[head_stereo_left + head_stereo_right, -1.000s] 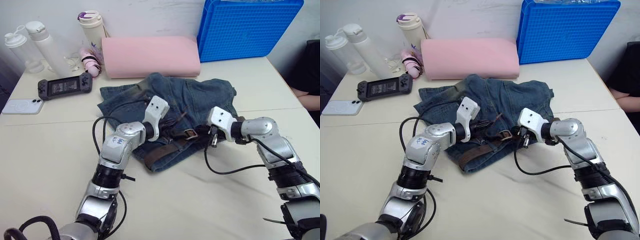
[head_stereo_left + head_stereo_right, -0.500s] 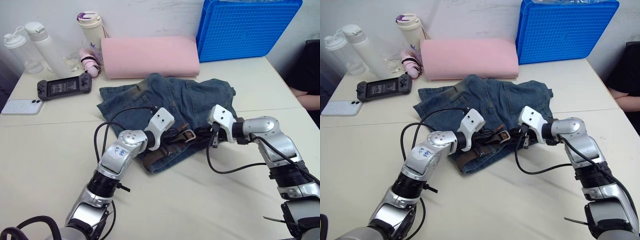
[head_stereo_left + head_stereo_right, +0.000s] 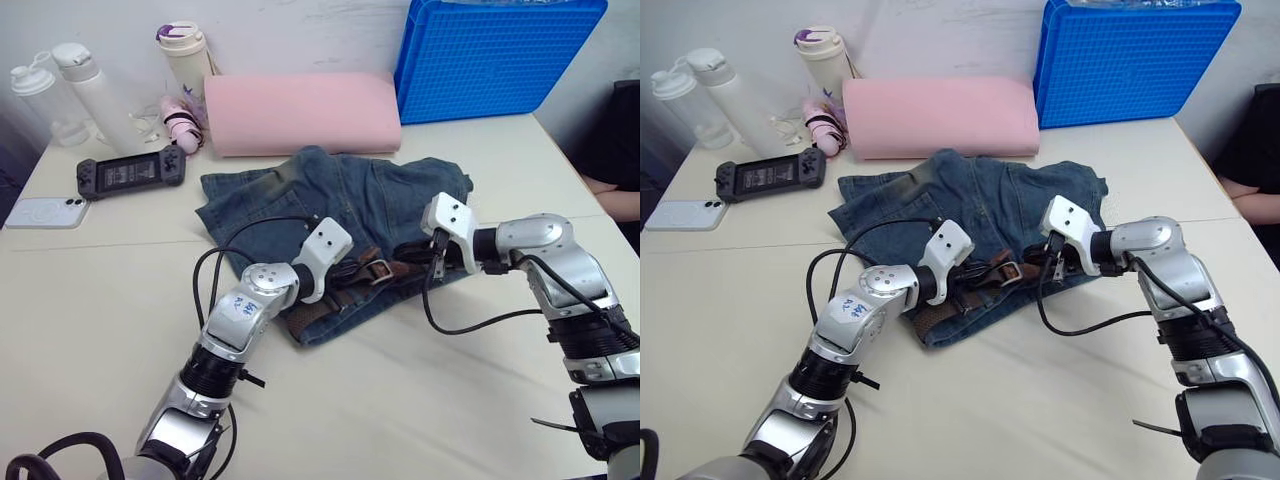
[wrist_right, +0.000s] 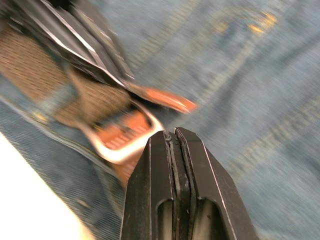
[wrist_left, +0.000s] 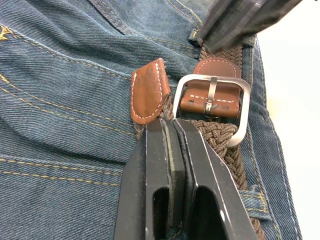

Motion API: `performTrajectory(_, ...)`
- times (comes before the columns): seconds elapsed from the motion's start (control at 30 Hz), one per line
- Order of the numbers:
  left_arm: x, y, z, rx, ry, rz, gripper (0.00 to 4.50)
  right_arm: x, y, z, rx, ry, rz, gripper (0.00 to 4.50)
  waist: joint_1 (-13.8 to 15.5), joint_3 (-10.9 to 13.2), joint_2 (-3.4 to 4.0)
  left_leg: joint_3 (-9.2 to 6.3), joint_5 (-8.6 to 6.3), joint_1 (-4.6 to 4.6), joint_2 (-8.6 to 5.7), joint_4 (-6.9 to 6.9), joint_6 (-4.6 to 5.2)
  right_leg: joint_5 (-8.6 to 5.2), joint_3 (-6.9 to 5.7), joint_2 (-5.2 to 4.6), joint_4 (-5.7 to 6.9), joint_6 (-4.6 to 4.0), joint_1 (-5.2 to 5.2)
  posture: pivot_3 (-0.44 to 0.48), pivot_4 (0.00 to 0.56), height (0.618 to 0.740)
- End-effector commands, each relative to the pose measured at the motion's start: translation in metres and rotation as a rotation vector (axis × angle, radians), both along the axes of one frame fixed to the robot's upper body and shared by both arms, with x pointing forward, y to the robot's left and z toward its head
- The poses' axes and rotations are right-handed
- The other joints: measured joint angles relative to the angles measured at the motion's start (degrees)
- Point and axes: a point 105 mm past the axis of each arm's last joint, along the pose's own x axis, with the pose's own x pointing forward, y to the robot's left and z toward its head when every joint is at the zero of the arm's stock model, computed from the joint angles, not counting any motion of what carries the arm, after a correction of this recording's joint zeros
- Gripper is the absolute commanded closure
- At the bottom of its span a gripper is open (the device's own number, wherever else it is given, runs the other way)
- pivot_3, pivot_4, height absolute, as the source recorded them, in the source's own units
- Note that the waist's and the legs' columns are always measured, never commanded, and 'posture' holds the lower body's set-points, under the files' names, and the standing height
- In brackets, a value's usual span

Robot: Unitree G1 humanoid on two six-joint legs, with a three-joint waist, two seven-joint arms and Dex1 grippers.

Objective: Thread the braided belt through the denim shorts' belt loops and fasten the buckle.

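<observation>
Shorts (image 3: 340, 205) lie just in front of the pink foam roll (image 3: 300, 110) in your head view. Your left wrist view shows the left gripper (image 5: 170, 131) pinched together on the belt's end beside the buckle (image 5: 212, 107). Your right wrist view shows the right gripper (image 4: 172, 137) pressed together empty, over the buckle.

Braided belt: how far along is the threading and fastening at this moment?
Looks done: the braided belt lies along the denim shorts' waistband, passing under a belt loop.

In hand: both end effectors, left and right, are shut beside the buckle; the leather tip is held by the left one next to the frame.

Left: apparently feeding that tip through the frame and seating the prong.
</observation>
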Motion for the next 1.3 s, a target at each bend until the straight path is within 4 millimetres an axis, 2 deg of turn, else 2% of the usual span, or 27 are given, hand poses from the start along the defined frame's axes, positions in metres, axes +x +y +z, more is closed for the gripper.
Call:
performTrajectory(0.03, -0.003, -0.006, 0.003, -0.011, -0.01, -0.024, 4.5, -0.004, 0.003, 0.003, 0.029, -0.007, 0.0, 4.4, -0.01, 0.0, 0.0, 0.0, 0.0, 0.01, -0.03, 0.0, 0.01, 0.0, 0.01, -0.02, 0.01, 0.0, 0.0, 0.0, 0.15, 0.74)
performTrajectory(0.17, -0.003, -0.008, 0.005, -0.015, -0.012, -0.028, 4.5, -0.006, 0.005, -0.007, 0.028, 0.012, -0.003, 4.4, -0.07, 0.0, 0.0, 0.0, 0.0, 0.01, -0.02, 0.0, 0.01, 0.0, 0.01, -0.02, 0.01, 0.0, 0.0, 0.0, 0.15, 0.74)
performTrajectory(0.4, -0.004, -0.01, 0.004, -0.012, -0.016, -0.036, 4.5, -0.005, 0.005, -0.007, 0.062, 0.021, -0.011, 4.4, -0.07, 0.0, 0.0, 0.0, 0.0, 0.01, -0.03, 0.0, 0.01, 0.0, 0.01, -0.01, 0.0, 0.0, 0.0, 0.0, 0.15, 0.74)
performTrajectory(0.67, -0.003, -0.009, 0.004, -0.011, -0.021, -0.028, 4.5, -0.011, 0.025, -0.013, 0.075, 0.063, 0.089, 4.4, -0.09, 0.0, 0.0, 0.0, 0.0, 0.01, -0.03, 0.0, 0.01, 0.0, 0.01, -0.01, -0.01, 0.0, 0.0, 0.0, 0.15, 0.74)
performTrajectory(0.87, -0.006, -0.012, 0.003, -0.015, -0.017, -0.031, 4.5, -0.004, 0.019, -0.028, 0.035, 0.122, 0.081, 4.4, -0.16, 0.0, 0.0, 0.0, 0.0, 0.02, -0.02, 0.0, 0.01, 0.0, 0.0, 0.0, 0.01, 0.0, 0.0, 0.0, 0.15, 0.74)
performTrajectory(1.13, -0.007, -0.014, 0.002, -0.028, -0.011, -0.017, 4.5, -0.01, 0.013, -0.039, 0.011, 0.29, 0.123, 4.4, -0.19, -0.01, -0.01, -0.01, 0.0, 0.04, -0.02, 0.0, 0.01, 0.0, 0.0, 0.0, 0.01, 0.0, 0.0, 0.0, 0.15, 0.74)
performTrajectory(1.23, -0.007, -0.015, 0.0, -0.032, -0.011, -0.007, 4.5, -0.013, 0.013, -0.056, -0.014, 0.412, 0.141, 4.4, -0.16, -0.05, -0.06, -0.01, 0.0, 0.04, -0.02, 0.0, 0.01, 0.0, 0.0, -0.01, 0.0, 0.0, 0.02, 0.0, 0.15, 0.74)
performTrajectory(1.3, -0.007, -0.016, 0.001, -0.044, -0.008, -0.002, 4.5, -0.01, 0.014, -0.059, -0.016, 0.434, 0.144, 4.4, -0.21, -0.2, -0.17, -0.02, 0.0, 0.08, -0.02, 0.0, 0.01, 0.0, -0.01, -0.01, -0.02, 0.0, 0.07, 0.0, 0.15, 0.74)
